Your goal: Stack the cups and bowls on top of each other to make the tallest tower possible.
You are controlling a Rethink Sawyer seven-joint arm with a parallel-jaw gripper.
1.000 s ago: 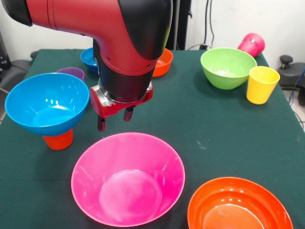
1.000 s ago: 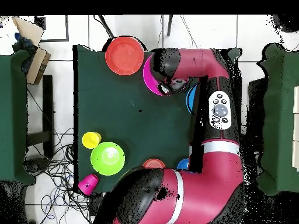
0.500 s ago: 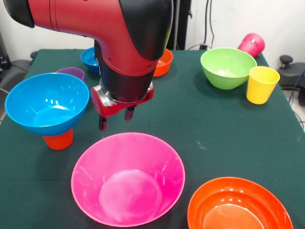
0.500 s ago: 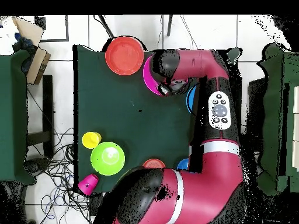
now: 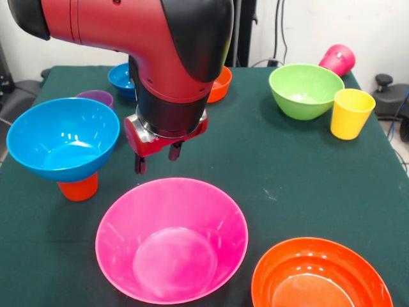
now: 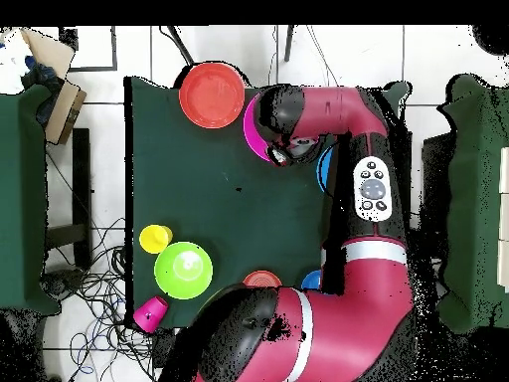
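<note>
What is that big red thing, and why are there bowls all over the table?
The big red thing is a robot arm. At its end is a gripper, a small hand with two fingers. Right now it holds nothing and hangs just behind the big pink bowl.

One picture is taken from across the table, the other from straight above, looking down.

On the green table there are bowls and cups. A blue bowl already sits on top of an upside-down orange cup. Near the front is a large orange bowl. Farther back are a lime green bowl, a yellow cup, a magenta cup lying on its side, a purple cup, a small blue bowl and a small orange bowl.

The robot is meant to stack them into a tall tower.
</note>
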